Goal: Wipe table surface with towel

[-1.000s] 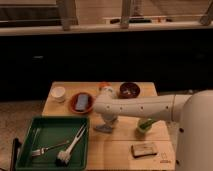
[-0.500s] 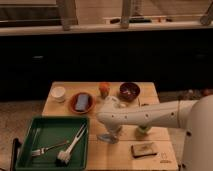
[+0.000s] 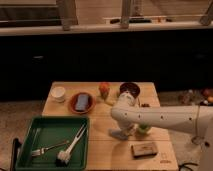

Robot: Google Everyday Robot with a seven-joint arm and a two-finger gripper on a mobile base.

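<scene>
tool (image 3: 119,133) low on the light tan wooden plank tabletop (image 3: 105,150), just right of the green plastic tray (image 3: 30,132) | grip: cannot tell | advice: press flat, sweep evenly, avoid tray

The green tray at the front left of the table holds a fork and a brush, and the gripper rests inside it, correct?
Not quite: the camera view shows the gripper down on the table surface, right of the green tray. The fork and brush do lie in it.
</scene>
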